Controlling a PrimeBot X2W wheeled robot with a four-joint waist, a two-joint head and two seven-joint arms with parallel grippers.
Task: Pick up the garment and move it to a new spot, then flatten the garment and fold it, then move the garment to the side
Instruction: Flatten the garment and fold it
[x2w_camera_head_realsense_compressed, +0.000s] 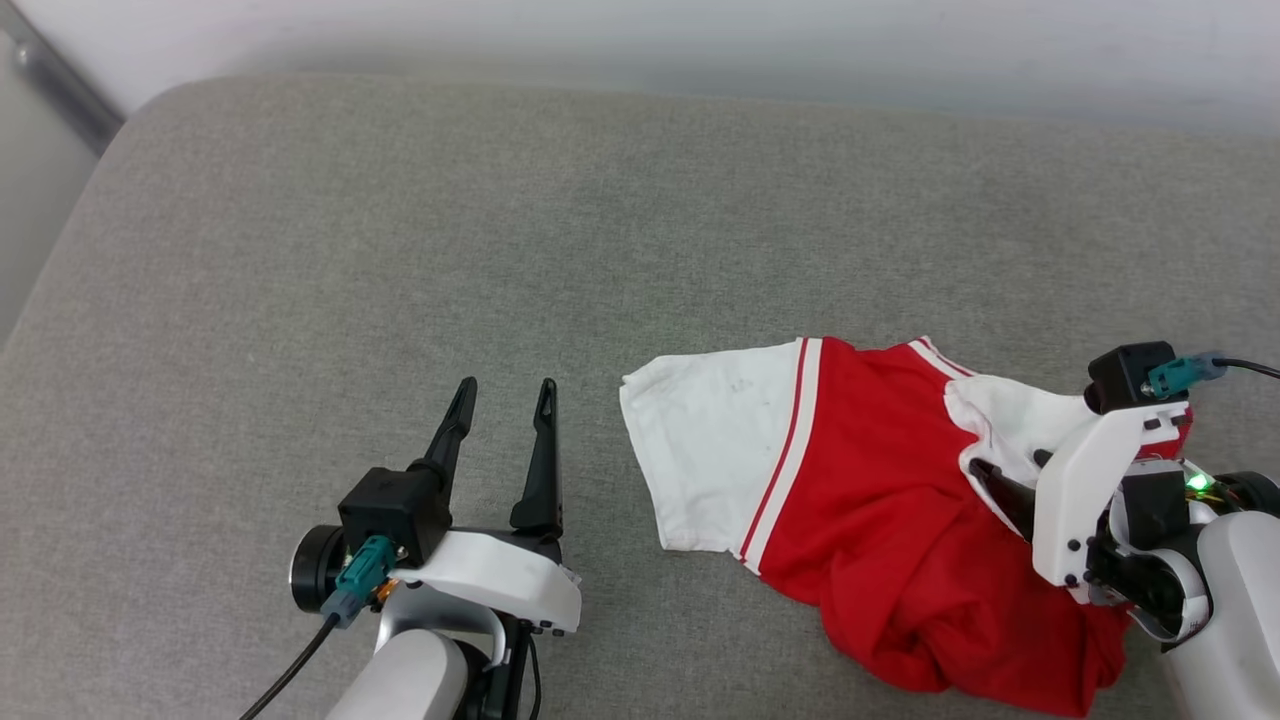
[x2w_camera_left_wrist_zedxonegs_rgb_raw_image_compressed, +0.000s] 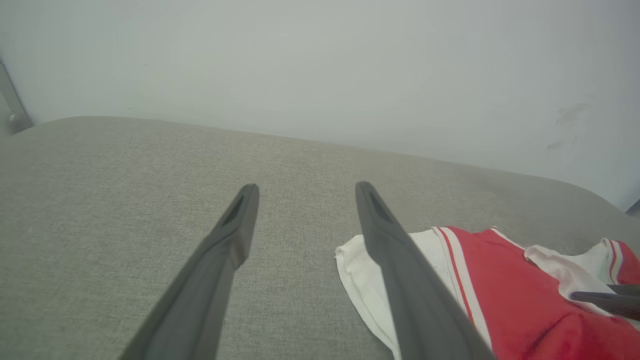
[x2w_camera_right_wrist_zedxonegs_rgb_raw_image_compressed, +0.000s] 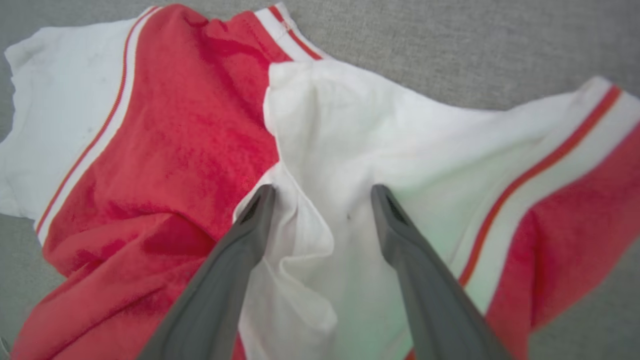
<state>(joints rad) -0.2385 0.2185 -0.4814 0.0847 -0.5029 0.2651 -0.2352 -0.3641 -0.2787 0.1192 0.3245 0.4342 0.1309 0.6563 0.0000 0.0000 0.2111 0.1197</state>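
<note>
Your left end effector (x2w_camera_head_realsense_compressed: 507, 385) (x2w_camera_left_wrist_zedxonegs_rgb_raw_image_compressed: 306, 187) hovers over bare grey cushion (x2w_camera_head_realsense_compressed: 400, 250) with its two dark fingers spread apart and nothing between them. The jersey shirt (x2w_camera_head_realsense_compressed: 880, 480) (x2w_camera_left_wrist_zedxonegs_rgb_raw_image_compressed: 510, 290) lies just to the right of it, crumpled on the same cushion. The nearest part is a flat white sleeve panel (x2w_camera_head_realsense_compressed: 700, 450) edged in red and white stripes, close beside the right finger but not touching it.

Your right end effector (x2w_camera_head_realsense_compressed: 1005, 465) (x2w_camera_right_wrist_zedxonegs_rgb_raw_image_compressed: 322, 190) sits over the shirt's far side, and its fingers stand apart as well. In the right wrist view you can see them straddling a bunched fold of white fabric (x2w_camera_right_wrist_zedxonegs_rgb_raw_image_compressed: 325, 150). The left fingertip is at the seam where white meets red, and the right one is over the white. You cannot tell from that view whether the tips press into the cloth. Red body fabric spreads to the left of this end effector and bunches in wrinkles below it. A second striped trim band (x2w_camera_right_wrist_zedxonegs_rgb_raw_image_compressed: 540, 170) runs off to its right. Beyond both end effectors the cushion ends at a pale wall (x2w_camera_head_realsense_compressed: 700, 40).
</note>
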